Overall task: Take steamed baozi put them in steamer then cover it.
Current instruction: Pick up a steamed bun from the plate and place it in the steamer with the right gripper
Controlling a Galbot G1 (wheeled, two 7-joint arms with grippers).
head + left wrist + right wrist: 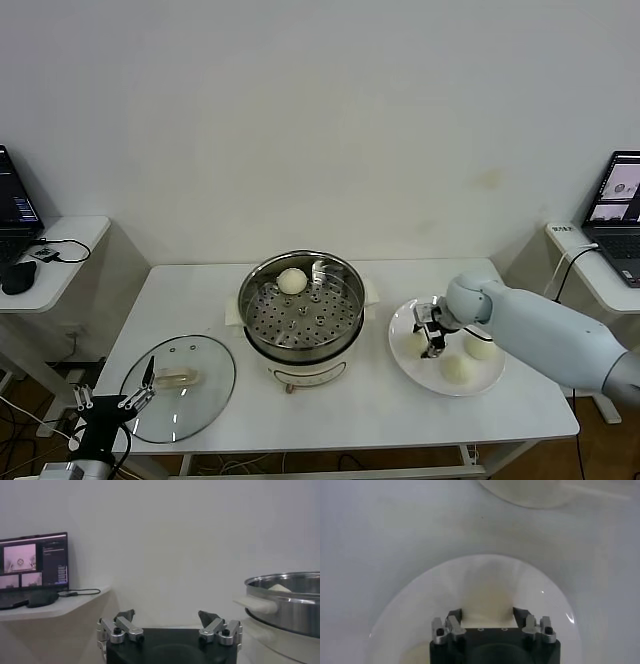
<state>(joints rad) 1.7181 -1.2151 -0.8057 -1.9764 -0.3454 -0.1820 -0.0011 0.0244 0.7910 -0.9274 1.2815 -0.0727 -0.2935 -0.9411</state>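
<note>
Your right gripper [432,340] closing on baozi [487,602] over plate [400,330], bun directly between its fingers. Steamer [262,282] lies toward your left from it, one bun inside. Left gripper [170,625] open, parked near lid [205,385].

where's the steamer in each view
Head view: the steamer stands mid-table, one bun inside, between the lid and the plate.
Left wrist view: only its steel rim and white handle show at the edge, beyond the open left tool.
Right wrist view: not clearly in it; the right tool is closing on a bun over the plate.
Shared landmark: the white table.
</note>
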